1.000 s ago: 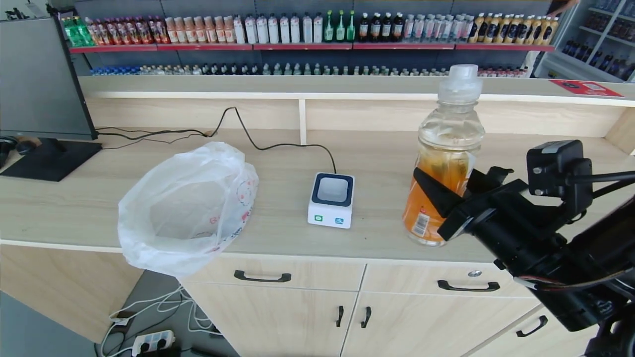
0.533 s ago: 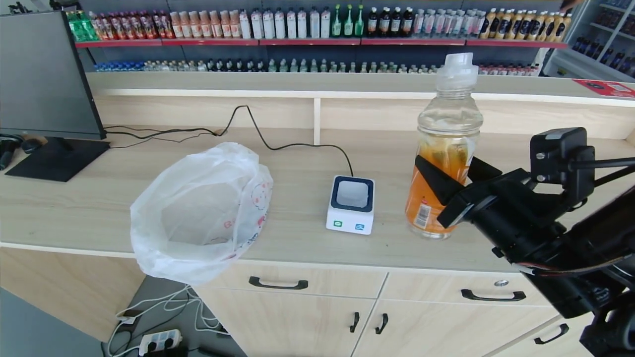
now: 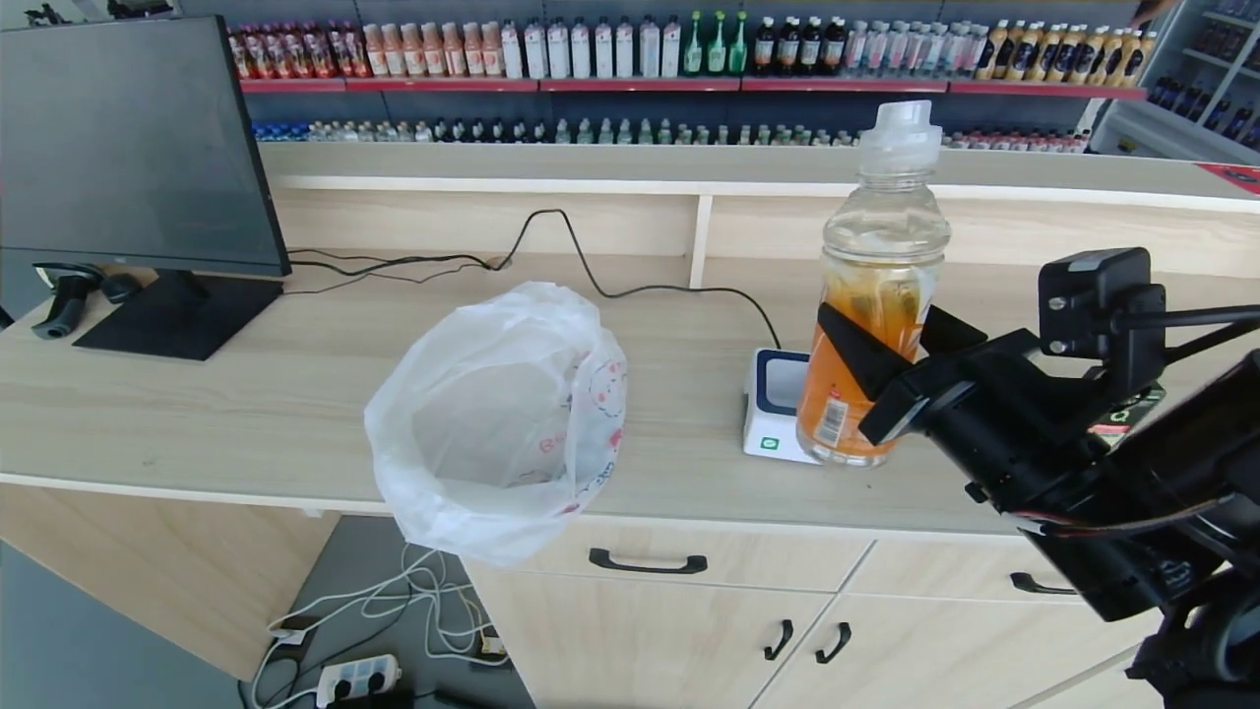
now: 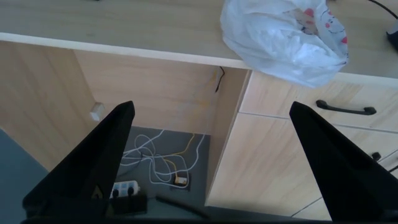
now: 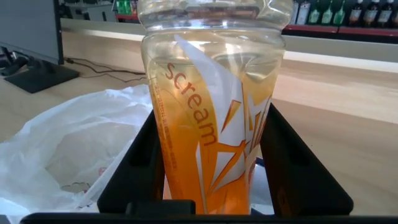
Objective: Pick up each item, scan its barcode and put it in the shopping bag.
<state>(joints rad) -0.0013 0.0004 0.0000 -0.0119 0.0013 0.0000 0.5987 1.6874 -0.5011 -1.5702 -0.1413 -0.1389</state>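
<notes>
A clear bottle (image 3: 871, 325) of orange drink with a white cap is held upright just above the counter, my right gripper (image 3: 886, 340) shut on its middle. Its barcode faces the front, and its base hangs in front of the white barcode scanner (image 3: 771, 418), hiding much of it. In the right wrist view the bottle (image 5: 211, 124) stands between the black fingers (image 5: 134, 168). The white plastic shopping bag (image 3: 502, 423) lies open-mouthed at the counter's front edge, left of the scanner. My left gripper (image 4: 211, 109) is open and empty, low in front of the cabinet, with the bag (image 4: 286, 37) above it.
A monitor (image 3: 128, 138) stands at the back left with a handheld device (image 3: 64, 295) beside it. The scanner's cable (image 3: 591, 276) runs across the counter to a raised back ledge (image 3: 591, 162). Drawers (image 3: 650, 561) sit below; a power strip (image 3: 359, 675) and cords lie on the floor.
The head camera has turned left, shifting the scene right. My right gripper has carried the bottle left, from beside the scanner to right in front of it.
</notes>
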